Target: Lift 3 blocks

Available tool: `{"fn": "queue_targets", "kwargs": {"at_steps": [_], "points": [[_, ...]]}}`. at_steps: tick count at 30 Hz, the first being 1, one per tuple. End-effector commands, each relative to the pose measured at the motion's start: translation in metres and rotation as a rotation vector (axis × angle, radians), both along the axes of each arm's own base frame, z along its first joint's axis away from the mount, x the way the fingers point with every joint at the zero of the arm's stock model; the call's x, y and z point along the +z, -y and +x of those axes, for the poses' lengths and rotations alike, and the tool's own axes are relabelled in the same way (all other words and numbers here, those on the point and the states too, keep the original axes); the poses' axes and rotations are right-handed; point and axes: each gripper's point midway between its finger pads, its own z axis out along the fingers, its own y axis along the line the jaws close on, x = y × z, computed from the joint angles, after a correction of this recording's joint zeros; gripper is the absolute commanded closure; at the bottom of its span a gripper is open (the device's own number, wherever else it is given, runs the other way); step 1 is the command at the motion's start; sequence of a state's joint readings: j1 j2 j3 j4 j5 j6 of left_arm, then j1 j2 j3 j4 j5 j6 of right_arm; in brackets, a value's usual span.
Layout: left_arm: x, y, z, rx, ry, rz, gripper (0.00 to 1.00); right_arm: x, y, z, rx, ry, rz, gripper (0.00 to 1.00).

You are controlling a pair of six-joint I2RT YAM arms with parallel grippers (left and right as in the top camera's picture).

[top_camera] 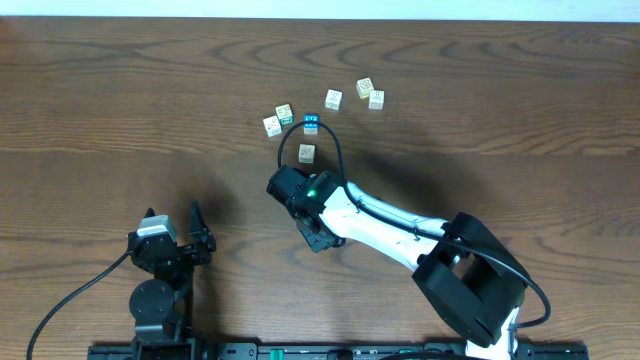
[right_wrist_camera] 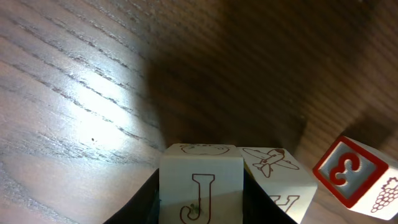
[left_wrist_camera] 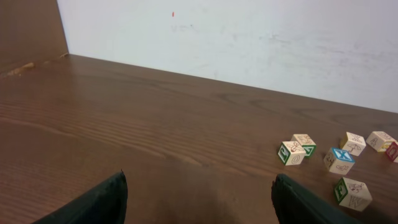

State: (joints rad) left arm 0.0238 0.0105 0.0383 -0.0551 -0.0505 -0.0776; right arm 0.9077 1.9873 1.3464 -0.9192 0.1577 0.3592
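Note:
In the right wrist view my right gripper (right_wrist_camera: 200, 208) is shut on a cream-white block (right_wrist_camera: 200, 183) with a brown letter J, one dark finger on each side of it. Against its right side lies a second cream block (right_wrist_camera: 277, 168) with an aeroplane drawing. A third block (right_wrist_camera: 348, 171) with a red-framed 3 sits further right. From overhead all three are hidden under the right gripper (top_camera: 318, 235) and the arm. My left gripper (left_wrist_camera: 199, 199) stands open over bare wood at the front left (top_camera: 172, 222), far from the blocks.
Several loose cubes lie at the table's back centre, among them a blue-faced one (top_camera: 311, 123) and a green-tinted one (top_camera: 285, 113), with one cube (top_camera: 306, 153) just beyond the right wrist. A black cable (top_camera: 330, 140) loops over them. A white wall (left_wrist_camera: 249, 37) bounds the far edge.

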Motion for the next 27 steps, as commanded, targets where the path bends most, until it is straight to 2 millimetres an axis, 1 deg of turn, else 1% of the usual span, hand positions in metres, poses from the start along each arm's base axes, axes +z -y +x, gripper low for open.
{"fn": "queue_targets", "kwargs": {"at_steps": [1, 5, 9, 13, 22, 27], "points": [[-0.019, 0.000, 0.000, -0.003, -0.045, 0.004, 0.25, 0.013, -0.002, 0.007, -0.013, 0.041, 0.013, 0.87], [-0.019, 0.000, 0.000, -0.003, -0.045, 0.004, 0.25, 0.011, 0.000, -0.004, -0.013, -0.012, 0.011, 0.93], [-0.019, 0.000, 0.000, -0.003, -0.045, 0.004, 0.25, 0.011, 0.004, -0.010, -0.013, -0.039, -0.004, 0.94], [-0.019, 0.000, 0.000, -0.003, -0.045, 0.004, 0.25, 0.010, 0.005, -0.011, -0.013, -0.041, -0.008, 0.93], [-0.019, 0.000, 0.000, -0.003, -0.045, 0.004, 0.25, 0.015, 0.017, 0.007, -0.011, 0.064, -0.082, 0.87], [-0.019, 0.000, 0.000, -0.003, -0.045, 0.004, 0.25, 0.015, 0.014, 0.012, 0.008, 0.081, -0.071, 0.85]]}}
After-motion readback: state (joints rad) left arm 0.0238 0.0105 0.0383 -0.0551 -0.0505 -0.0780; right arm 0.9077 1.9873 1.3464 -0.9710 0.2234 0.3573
